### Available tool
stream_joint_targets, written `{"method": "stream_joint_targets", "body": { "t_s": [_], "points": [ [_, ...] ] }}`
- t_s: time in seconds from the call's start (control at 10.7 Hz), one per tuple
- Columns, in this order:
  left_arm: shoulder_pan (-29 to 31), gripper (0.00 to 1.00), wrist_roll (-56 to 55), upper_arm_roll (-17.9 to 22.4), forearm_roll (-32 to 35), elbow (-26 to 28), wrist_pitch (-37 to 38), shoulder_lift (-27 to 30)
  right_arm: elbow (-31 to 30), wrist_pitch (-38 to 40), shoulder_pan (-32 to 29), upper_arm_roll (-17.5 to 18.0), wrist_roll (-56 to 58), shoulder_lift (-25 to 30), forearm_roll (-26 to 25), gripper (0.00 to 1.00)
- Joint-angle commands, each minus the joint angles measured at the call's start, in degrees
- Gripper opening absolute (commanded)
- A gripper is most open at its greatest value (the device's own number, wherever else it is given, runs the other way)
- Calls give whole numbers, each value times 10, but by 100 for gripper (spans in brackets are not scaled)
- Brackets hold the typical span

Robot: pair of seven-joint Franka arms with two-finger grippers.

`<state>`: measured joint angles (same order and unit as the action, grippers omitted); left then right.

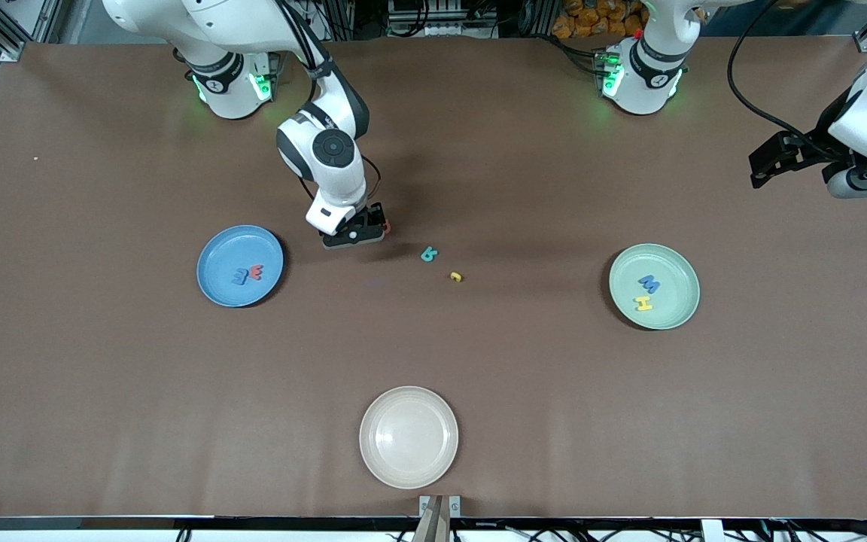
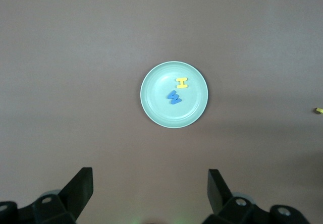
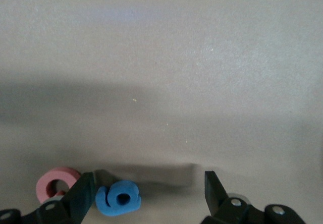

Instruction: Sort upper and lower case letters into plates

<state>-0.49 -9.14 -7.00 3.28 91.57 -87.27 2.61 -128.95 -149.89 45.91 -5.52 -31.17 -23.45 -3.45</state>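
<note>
Between gripper fingers, rounded blue foam letter

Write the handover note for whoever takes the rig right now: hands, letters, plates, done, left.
Right hand: open, low at the table, fingers around a blue letter, a red letter just outside; not yet gripped.
Left hand: open, waiting high over the mint plate.
Done: blue plate holds two letters, blue and red; mint plate holds a blue and a yellow letter.
Left: blue, red, teal letter and yellow letter on the table.
Cream plate: not used.
</note>
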Motion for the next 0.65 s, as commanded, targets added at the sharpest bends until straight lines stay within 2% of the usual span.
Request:
{"method": "stream_joint_targets", "body": {
  "t_s": [0.0,0.56],
  "points": [
    [-4,100,7,2,-4,-2,10,3,12,6,-1,3,-16,-11,-10,94],
    [-4,100,8,2,0,-1,10,3,5,14,1,4,-16,-9,-10,96]
  ]
}}
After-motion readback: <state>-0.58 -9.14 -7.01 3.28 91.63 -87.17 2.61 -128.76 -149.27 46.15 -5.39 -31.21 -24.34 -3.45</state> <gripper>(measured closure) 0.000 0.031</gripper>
